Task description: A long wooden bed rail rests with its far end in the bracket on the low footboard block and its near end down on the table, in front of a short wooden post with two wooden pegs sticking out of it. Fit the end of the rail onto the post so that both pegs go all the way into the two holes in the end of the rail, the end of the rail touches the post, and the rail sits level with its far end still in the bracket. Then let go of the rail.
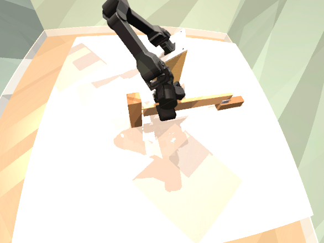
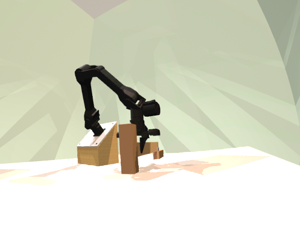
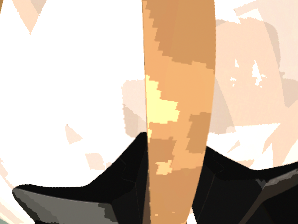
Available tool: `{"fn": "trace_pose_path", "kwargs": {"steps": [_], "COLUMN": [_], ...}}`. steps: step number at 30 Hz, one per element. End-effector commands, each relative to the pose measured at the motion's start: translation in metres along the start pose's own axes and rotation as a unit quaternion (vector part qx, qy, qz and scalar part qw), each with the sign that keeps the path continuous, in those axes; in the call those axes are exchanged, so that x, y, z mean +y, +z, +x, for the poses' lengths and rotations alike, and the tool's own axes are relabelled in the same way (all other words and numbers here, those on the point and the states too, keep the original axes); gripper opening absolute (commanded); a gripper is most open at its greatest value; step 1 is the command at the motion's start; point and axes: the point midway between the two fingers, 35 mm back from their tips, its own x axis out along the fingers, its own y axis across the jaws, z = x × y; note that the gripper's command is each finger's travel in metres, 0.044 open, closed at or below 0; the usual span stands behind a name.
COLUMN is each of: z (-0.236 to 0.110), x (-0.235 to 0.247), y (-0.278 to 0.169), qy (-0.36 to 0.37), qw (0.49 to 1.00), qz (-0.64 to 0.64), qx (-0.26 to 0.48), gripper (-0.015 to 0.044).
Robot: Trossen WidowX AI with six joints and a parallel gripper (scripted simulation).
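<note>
The wooden rail (image 1: 204, 103) (image 2: 151, 148) (image 3: 180, 40) is raised off the table at its near end and looks about level. Its far end sits in the bracket (image 1: 225, 101) on the low footboard block (image 1: 234, 102) (image 2: 160, 154). Its near end is right beside the upright post (image 1: 135, 114) (image 2: 128, 148); a very narrow gap seems to show between them in the top view. The pegs and holes cannot be made out. My gripper (image 2: 142, 151) (image 3: 160, 137) points down and is shut on the rail, near the post end, one finger on each side.
The arm's wooden base (image 1: 178, 66) (image 2: 88, 156) with its sloping white top stands behind the rail. The arm reaches over from there, and the gripper body is close to the post. Patches of shadow and light lie on the white table top (image 1: 83, 165).
</note>
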Motion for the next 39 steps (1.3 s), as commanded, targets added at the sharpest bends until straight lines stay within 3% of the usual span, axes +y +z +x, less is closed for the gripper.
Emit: {"fn": "trace_pose_path", "kwargs": {"steps": [1,39], "z": [-0.001,-0.001], "x": [0.000,0.000], "y": [-0.003,-0.014], "qy": [-0.001,-0.001], "qw": [1.000,1.000], "qz": [-0.001,-0.001], "qx": [0.001,0.001], "gripper": [0.0000,0.0000]}}
